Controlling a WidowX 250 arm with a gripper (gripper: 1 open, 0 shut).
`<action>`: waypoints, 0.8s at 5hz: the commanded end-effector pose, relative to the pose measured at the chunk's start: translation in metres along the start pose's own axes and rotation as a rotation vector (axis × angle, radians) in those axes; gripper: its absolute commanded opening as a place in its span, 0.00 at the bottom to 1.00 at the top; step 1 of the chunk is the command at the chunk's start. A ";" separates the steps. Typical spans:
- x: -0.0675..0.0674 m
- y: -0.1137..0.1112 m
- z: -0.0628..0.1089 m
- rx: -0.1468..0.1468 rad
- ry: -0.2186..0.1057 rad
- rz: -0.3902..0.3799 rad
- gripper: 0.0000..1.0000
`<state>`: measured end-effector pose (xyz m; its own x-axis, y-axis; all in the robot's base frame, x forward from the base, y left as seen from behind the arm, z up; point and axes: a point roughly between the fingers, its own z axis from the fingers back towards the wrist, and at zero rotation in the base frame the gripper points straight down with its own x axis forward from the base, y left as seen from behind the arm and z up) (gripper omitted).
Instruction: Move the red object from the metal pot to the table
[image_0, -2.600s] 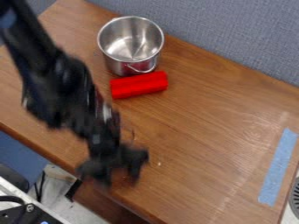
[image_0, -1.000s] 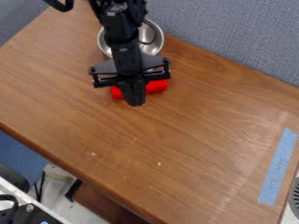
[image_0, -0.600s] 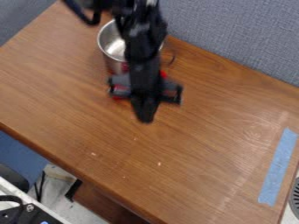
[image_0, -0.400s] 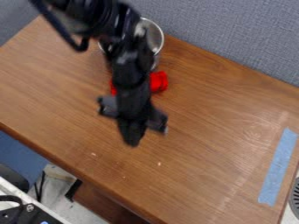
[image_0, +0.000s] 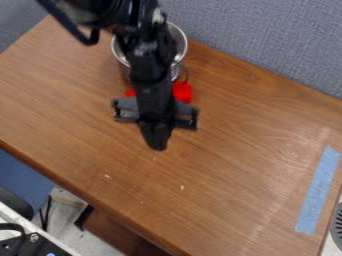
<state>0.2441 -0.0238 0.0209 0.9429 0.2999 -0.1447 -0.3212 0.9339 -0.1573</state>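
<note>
Red object (on table) beside pot

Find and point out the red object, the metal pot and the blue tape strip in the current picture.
red object (image_0: 185, 93): camera view, its exposed right end.
metal pot (image_0: 175, 47): camera view, right rim.
blue tape strip (image_0: 318, 189): camera view, middle of the strip.

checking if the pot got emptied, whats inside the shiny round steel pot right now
Little can be seen: the black robot arm covers most of the shiny round steel pot. The bright red block lies outside it on the brown wooden table, partly behind the gripper.
</note>
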 end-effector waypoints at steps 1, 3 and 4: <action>0.010 -0.012 0.010 -0.025 -0.069 0.089 0.00; -0.016 0.006 0.032 0.071 0.016 -0.356 0.00; -0.018 -0.027 0.061 0.025 -0.003 -0.129 1.00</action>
<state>0.2341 -0.0404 0.0754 0.9694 0.1779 -0.1690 -0.2016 0.9700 -0.1357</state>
